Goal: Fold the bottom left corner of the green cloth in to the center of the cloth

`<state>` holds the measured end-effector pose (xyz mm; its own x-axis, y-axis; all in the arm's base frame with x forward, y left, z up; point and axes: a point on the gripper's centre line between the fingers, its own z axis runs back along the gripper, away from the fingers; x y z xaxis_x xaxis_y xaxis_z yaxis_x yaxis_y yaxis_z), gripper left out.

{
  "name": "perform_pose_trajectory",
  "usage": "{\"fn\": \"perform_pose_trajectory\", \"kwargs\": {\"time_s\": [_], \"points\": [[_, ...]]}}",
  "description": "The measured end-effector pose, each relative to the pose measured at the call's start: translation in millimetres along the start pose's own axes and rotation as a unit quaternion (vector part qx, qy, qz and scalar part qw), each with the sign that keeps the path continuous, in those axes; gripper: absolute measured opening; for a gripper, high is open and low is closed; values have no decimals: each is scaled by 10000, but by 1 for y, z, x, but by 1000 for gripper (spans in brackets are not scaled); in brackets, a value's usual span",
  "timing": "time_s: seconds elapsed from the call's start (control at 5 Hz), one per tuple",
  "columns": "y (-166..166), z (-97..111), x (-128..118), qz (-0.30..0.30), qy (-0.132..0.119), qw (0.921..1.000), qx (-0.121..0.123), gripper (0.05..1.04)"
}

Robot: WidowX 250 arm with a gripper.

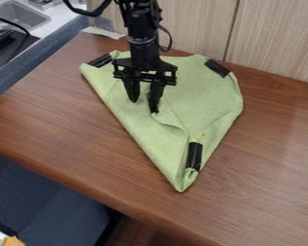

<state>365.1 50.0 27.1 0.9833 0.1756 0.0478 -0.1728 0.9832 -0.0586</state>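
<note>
The black gripper hangs down from the top edge over the upper left part of a green cloth. Its two fingers stand apart, and the tip of the right one is at the cloth, beside a small raised crease. I cannot tell whether any cloth lies between them. The cloth is partly folded and narrows to a point toward the bottom of the view. Black tape strips mark it at the upper left, the upper right and near the lower point.
The cloth lies on a brown wooden table. A light wood panel wall runs along the table's back edge. At the upper left are a grey sink and a counter. Dark blue seating is below the front edge.
</note>
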Motion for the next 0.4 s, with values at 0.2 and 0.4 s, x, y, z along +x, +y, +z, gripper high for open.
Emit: {"fn": "perform_pose_trajectory", "kwargs": {"time_s": [0.2,0.4], "points": [[-1,17,1,-48,-121,9999,-92,997],[4,45,0,-130,-327,9993,-90,1005]]}}
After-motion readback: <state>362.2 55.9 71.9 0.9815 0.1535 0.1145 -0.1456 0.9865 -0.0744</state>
